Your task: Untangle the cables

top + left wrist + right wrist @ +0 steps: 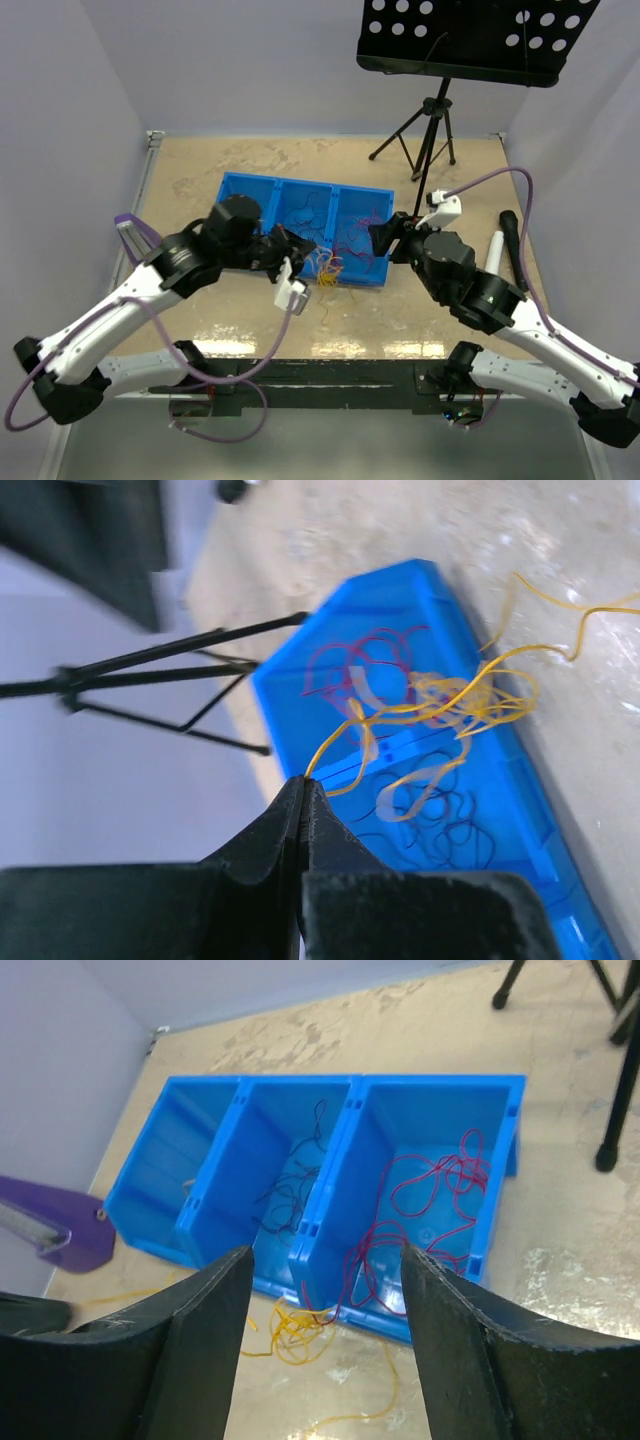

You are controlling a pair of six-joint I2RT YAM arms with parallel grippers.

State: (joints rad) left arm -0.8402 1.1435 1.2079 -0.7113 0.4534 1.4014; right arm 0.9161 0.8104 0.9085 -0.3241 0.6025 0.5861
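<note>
As the left gripper clenches the yellow cable and the right gripper hangs released, we judge it light, limp, snag-prone; best taken near a free end.

Blue bin (three compartments); black stand

We can read no writing, label, brand, number or sign anywhere, neither on the blue tray nor on the black music stand on the table near its far edge.
</note>
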